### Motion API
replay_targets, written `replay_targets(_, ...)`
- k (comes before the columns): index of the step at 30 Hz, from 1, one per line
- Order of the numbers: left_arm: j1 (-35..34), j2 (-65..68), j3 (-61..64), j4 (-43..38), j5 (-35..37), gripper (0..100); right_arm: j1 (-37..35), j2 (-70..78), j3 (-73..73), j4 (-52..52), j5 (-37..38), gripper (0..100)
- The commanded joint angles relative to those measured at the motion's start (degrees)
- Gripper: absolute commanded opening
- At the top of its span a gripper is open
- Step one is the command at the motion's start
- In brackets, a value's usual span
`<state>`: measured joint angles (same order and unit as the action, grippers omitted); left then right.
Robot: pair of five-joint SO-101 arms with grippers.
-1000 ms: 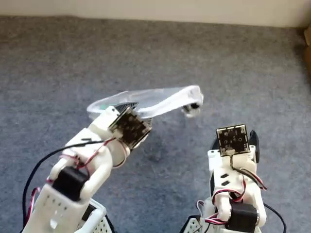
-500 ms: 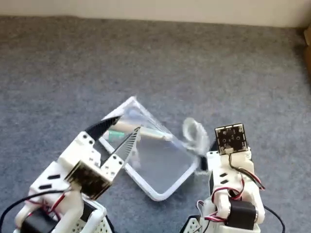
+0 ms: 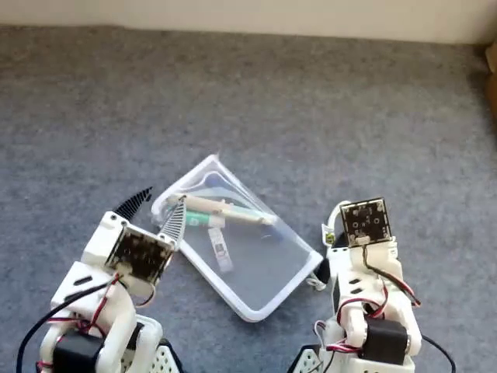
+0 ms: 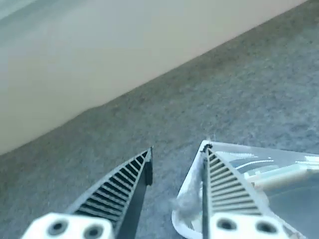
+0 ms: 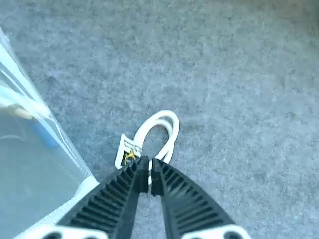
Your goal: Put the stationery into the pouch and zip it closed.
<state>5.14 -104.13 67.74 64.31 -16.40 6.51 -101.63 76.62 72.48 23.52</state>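
Presently the clear pouch [image 3: 260,276] is found lying flat on the grey carpet [image 3: 311,93] between the two arms, its long axis running on a slant from the far left to the near right. Pens [image 3: 225,208] and a smaller item [image 3: 220,250] are seen inside it, and no stationery is noted loose on the carpet. The corner bearing the white pull loop [image 5: 167,124] lies on the right arm's side, so the right arm is judged the nearer one for the zip. The loop lies directly ahead of the right gripper [image 5: 149,163], beyond its fingertips, with the pouch wall off to one side. That gripper's jaws are drawn together to a hairline gap, and the base of the loop lies beneath the tips, beside a small tag [image 5: 124,152]. The left gripper [image 3: 165,196] is spread wide at the pouch's far-left end. One finger [image 4: 214,184] is seen over the pouch's rim and the other over bare carpet, and nothing is gripped. Contact between that finger and the rim cannot be confirmed. Whether the zip is fully drawn cannot be told. It is judged that any remaining pull would have to be made along the slanted edge, with the far-left end steadied by the left gripper.
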Motion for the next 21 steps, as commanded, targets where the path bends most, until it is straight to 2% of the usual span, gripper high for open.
replay_targets(1, -4.44, -0.66, 3.56, -0.18, 0.44, 16, -0.48, 0.22, 0.13, -0.22, -3.87, 0.6)
replay_targets(4, -7.96, -0.66, 7.34, -0.26, 0.44, 16, -0.31, 0.22, 1.54, -1.01, -12.31, 0.6)
replay_targets(7, -10.95, -0.66, 10.68, -1.85, 0.44, 16, -0.48, 0.31, 5.23, -5.76, -17.32, 0.5)
replay_targets(13, -14.11, -0.66, 20.7, -7.3, 0.44, 16, -0.48, 0.31, 14.64, -12.53, -18.2, 0.5)
replay_targets(21, -16.84, -0.66, 29.32, -9.14, 0.44, 16, -0.48, 0.31, 22.29, -12.97, -18.2, 0.5)
